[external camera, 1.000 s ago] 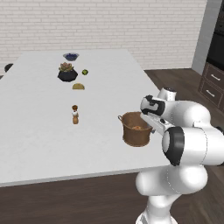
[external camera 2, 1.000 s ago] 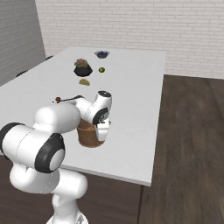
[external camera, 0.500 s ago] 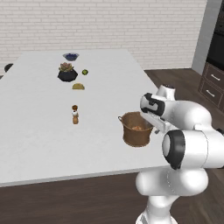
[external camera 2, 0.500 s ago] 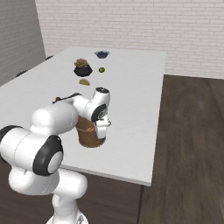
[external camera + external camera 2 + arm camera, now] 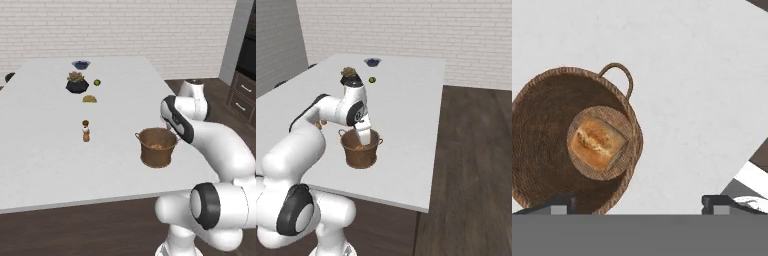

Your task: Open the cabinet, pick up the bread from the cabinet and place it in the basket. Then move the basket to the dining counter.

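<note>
Jaws stood wide apart and empty, as you could see from the two dark tips far apart at the bottom of the hand view, so the gripper (image 5: 639, 202) held nothing. You had the basket (image 5: 157, 147) resting on the white bench (image 5: 45, 150), right of centre in the left base view, with the bread (image 5: 598, 144) lying on its woven floor at the left of the hand view. The bench looked like the dining counter, so the task seemed near its end. If you swung the arm away low, a finger could have caught the loop handle (image 5: 619, 77) or the rim and dragged or tipped the basket, spilling the bun. The basket also sat fairly near the bench's close edge, so a nudge toward you could have sent it off. You had no brands, labels or readable writing anywhere on these things.
</note>
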Motion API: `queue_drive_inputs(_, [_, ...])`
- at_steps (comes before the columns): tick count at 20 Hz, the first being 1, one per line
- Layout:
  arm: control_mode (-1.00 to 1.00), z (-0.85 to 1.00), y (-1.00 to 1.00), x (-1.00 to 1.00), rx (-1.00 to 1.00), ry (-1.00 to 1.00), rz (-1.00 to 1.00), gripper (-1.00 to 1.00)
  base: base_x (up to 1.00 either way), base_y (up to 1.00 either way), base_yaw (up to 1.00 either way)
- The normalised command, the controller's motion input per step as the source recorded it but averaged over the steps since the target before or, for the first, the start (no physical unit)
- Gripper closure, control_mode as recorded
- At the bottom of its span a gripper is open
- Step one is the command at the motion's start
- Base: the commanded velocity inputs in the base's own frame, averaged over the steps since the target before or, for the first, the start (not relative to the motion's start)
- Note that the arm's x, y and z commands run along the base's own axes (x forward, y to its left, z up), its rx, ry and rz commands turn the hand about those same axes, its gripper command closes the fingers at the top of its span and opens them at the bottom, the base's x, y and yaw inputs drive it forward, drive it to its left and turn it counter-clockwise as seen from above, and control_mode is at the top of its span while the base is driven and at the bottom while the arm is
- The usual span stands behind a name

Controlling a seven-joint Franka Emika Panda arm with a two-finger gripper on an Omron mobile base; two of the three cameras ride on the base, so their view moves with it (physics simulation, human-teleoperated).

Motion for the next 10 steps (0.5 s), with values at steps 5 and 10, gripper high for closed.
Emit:
queue_drive_inputs(5, [-1.0, 0.92, 0.38, -0.8, -0.2, -0.22, 0.28, -1.0, 0.0, 0.0, 0.0])
queue_drive_inputs(10, [-1.0, 0.93, 0.87, -0.5, -0.36, -0.05, 0.47, -1.0, 0.0, 0.0, 0.0])
